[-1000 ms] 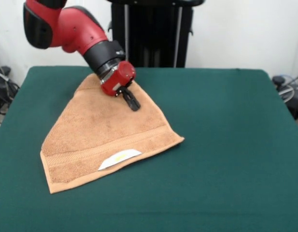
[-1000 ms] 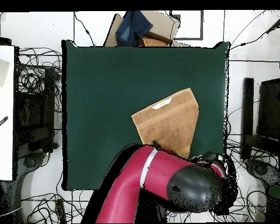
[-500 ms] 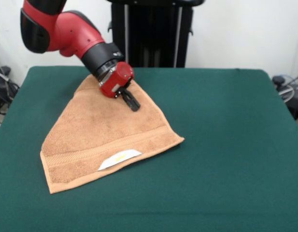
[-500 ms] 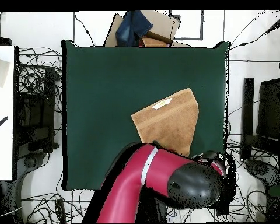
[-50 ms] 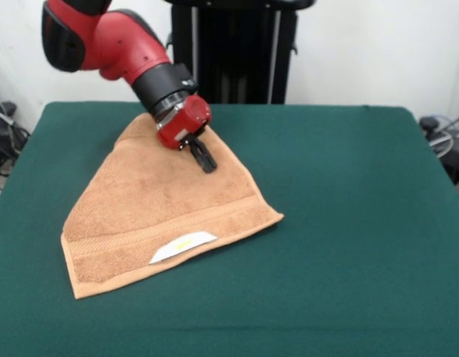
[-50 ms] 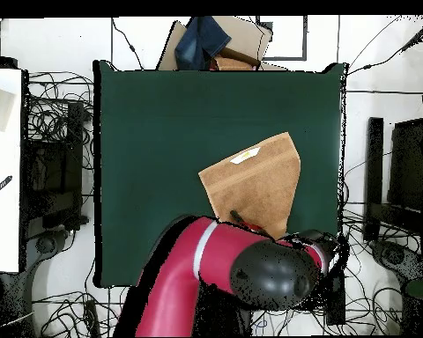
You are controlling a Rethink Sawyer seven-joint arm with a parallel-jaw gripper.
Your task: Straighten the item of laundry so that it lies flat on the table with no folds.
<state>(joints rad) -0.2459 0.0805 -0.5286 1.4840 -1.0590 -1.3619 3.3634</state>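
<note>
The towel (image 5: 158, 212) lies folded into a rough triangle on the bench (image 5: 348, 223) — label (image 5: 183, 246) up, toward the near edge. The end effector (image 5: 204, 160) presses its right edge, fingers clenched together.

Robotics laboratory: a red and black arm (image 5: 117, 44) works over a green cloth-covered table (image 5: 348, 223), with tangled cables (image 6: 61, 123) on the floor to both sides of the gripper (image 5: 204, 161), black equipment stands (image 6: 400, 176), and a bare white wall (image 5: 378, 52) behind it.
</note>
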